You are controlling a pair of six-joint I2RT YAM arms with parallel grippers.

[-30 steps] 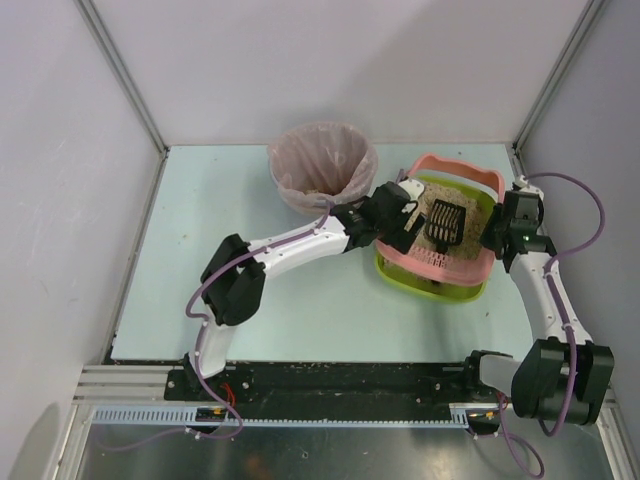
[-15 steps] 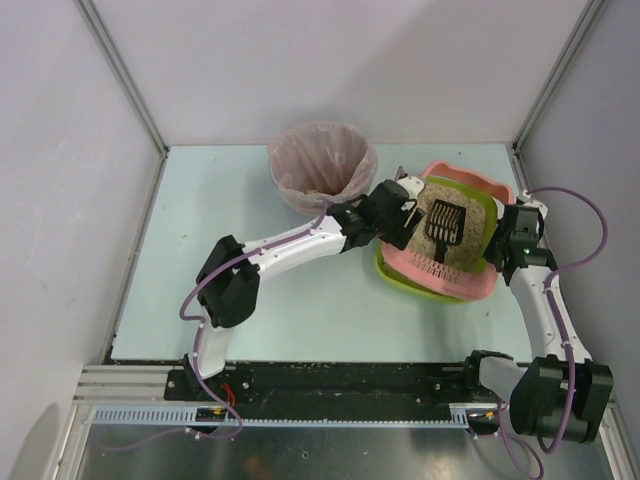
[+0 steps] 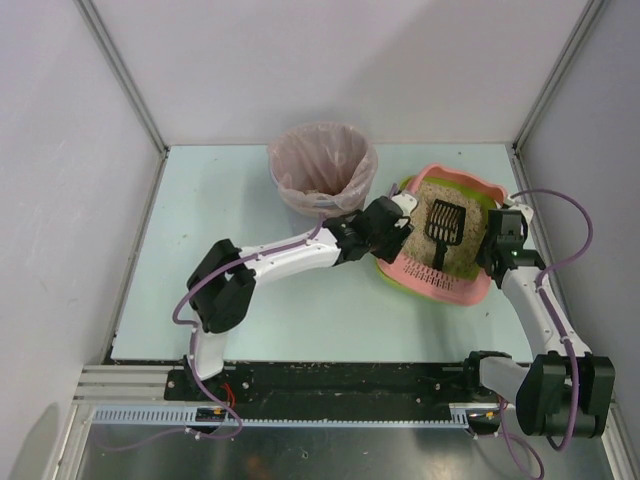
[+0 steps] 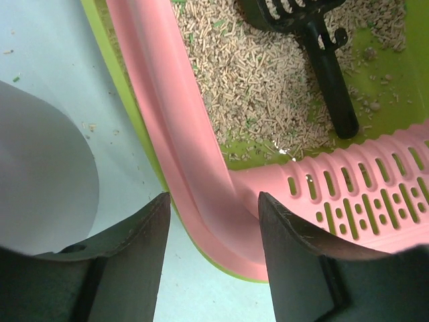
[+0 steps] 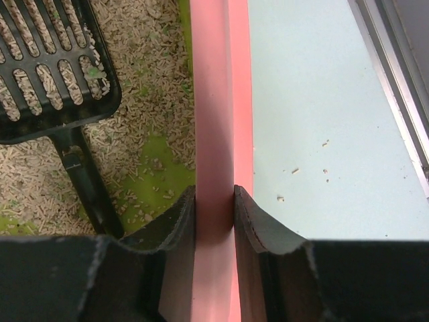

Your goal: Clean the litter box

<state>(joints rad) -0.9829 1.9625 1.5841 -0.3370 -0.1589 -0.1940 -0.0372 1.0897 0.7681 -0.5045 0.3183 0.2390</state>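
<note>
— Where is the litter box (image 3: 476, 288) sitting?
— Right of centre, long axis running top to bottom, slotted ledge (image 3: 430, 272) facing the bottom edge.
— Grippers?
— The right gripper (image 5: 214, 191) is clamping its rim; the left gripper is still part open around it.

From overhead at the near side we look down over the whole counter (image 3: 215, 200); our wrist cameras (close behind the left hand (image 4: 213, 204) and right hand (image 5: 214, 194)) face opposite rims of the litter box (image 3: 462, 181), sharing the black scoop (image 3: 441, 222).
</note>
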